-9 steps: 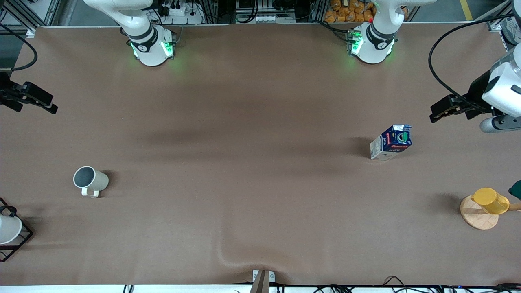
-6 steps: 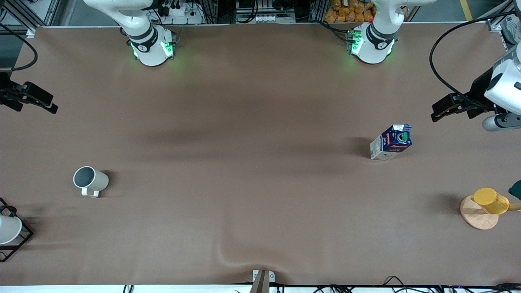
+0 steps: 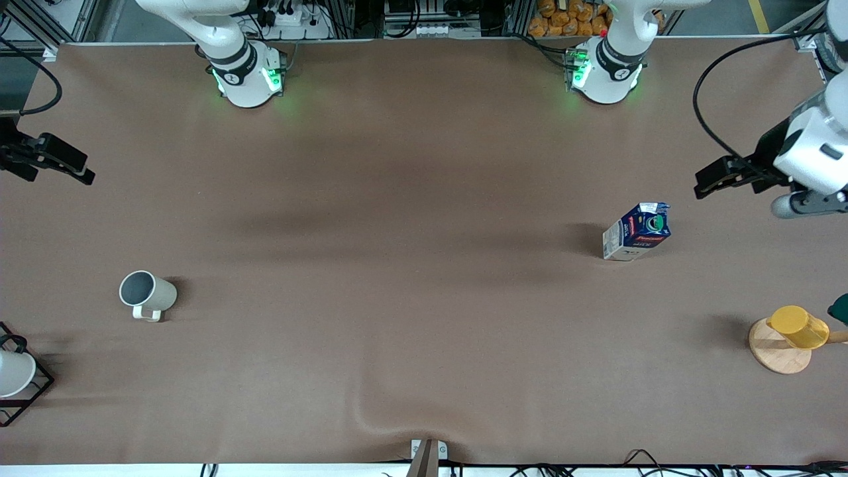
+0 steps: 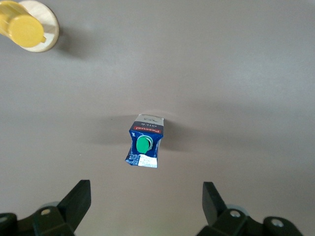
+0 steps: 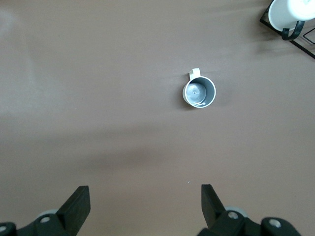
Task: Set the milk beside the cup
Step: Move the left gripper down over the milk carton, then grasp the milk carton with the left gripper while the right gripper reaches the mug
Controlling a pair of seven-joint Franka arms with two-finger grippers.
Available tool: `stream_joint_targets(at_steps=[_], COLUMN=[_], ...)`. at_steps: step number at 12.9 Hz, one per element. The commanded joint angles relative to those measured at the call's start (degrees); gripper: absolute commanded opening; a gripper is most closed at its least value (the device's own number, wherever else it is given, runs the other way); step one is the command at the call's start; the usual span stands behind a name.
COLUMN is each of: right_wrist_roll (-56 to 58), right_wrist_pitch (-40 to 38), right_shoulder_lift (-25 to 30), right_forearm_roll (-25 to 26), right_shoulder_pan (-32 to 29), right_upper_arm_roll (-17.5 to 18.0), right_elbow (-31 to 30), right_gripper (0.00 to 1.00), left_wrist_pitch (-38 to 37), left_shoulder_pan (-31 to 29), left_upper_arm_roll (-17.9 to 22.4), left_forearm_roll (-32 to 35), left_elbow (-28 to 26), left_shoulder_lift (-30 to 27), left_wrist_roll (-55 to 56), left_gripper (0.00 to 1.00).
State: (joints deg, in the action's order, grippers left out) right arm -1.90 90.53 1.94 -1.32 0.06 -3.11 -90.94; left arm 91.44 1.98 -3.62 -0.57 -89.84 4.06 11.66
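The milk (image 3: 637, 230), a dark blue and white carton with a green cap, stands upright on the brown table toward the left arm's end. It also shows in the left wrist view (image 4: 144, 143). The cup (image 3: 147, 294), a cream-white mug with a grey inside, stands toward the right arm's end and shows in the right wrist view (image 5: 200, 91). My left gripper (image 3: 703, 187) is open and empty, up over the table at the left arm's end, apart from the milk; its jaws (image 4: 145, 191) stand wide. My right gripper (image 3: 76, 171) is open and empty (image 5: 145, 194), up over the table at the right arm's end.
A yellow cup (image 3: 798, 326) hangs on a wooden mug stand with a round base at the left arm's end, nearer the front camera than the milk. A plain white cup in a black wire frame (image 3: 13, 374) stands at the right arm's end, nearer than the mug.
My left gripper has shifted a little over the table toward the milk. The right arm, the milk and the cup have not moved.
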Motion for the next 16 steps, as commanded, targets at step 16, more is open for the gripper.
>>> stream_joint_targets(at_steps=[16], right_wrist_roll=[-0.7], right_wrist_pitch=[-0.6], right_shoulder_lift=[-2.3], right_forearm_roll=[-0.3], right_shoulder_pan=[1.4], right_upper_arm_roll=[-0.4], right_elbow=[0.8], right_gripper=[1.0], left_wrist_pitch=[29.7], left_shoulder_pan=[-0.5], left_upper_arm_roll=[-0.4], left_forearm_roll=[3.1], left_elbow=[-32.0], left_shoulder_lift=[-1.8], left_wrist_roll=[-0.8], left_gripper=[1.0])
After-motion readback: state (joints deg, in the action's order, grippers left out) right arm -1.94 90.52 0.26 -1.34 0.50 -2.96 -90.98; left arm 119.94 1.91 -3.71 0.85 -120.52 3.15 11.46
